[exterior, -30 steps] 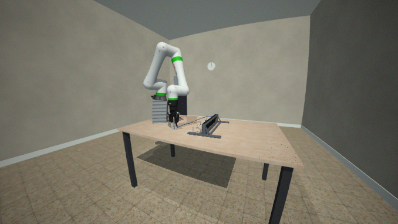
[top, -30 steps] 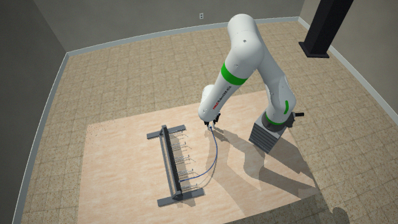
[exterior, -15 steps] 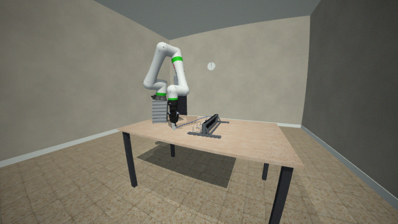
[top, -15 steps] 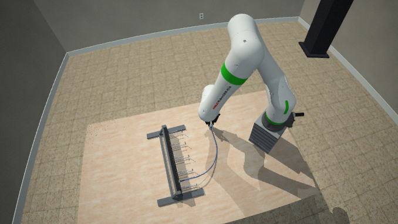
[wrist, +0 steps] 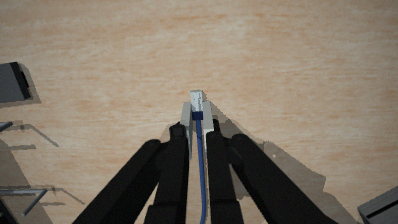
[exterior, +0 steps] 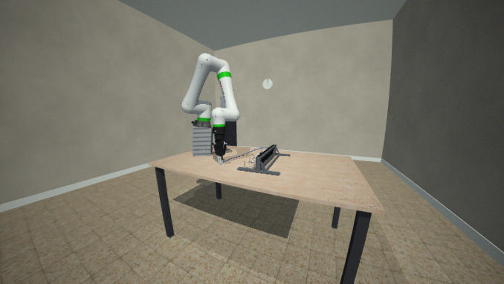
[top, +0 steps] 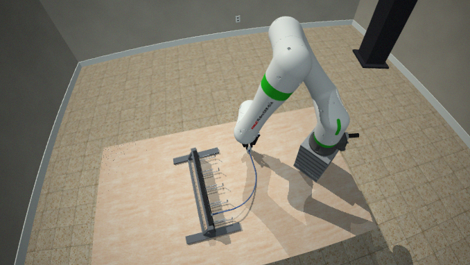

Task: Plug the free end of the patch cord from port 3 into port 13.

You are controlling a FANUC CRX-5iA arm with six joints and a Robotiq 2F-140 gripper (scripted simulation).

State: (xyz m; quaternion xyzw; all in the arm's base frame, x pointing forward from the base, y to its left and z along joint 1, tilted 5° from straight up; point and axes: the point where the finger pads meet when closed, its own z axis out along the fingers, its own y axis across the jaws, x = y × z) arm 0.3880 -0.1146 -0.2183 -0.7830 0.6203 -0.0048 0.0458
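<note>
The grey patch-panel rack stands on the wooden table, also seen in the exterior view. A blue patch cord runs from the rack's near end in an arc to my gripper. In the wrist view my gripper points down at the table top and is shut on the cord's free end. The white plug sticks out just past the fingertips, and the blue cord runs back between the fingers. The port numbers are too small to read.
The robot's grey base block stands at the table's right side. A rack foot shows at the left edge of the wrist view. A dark pillar stands on the floor far off.
</note>
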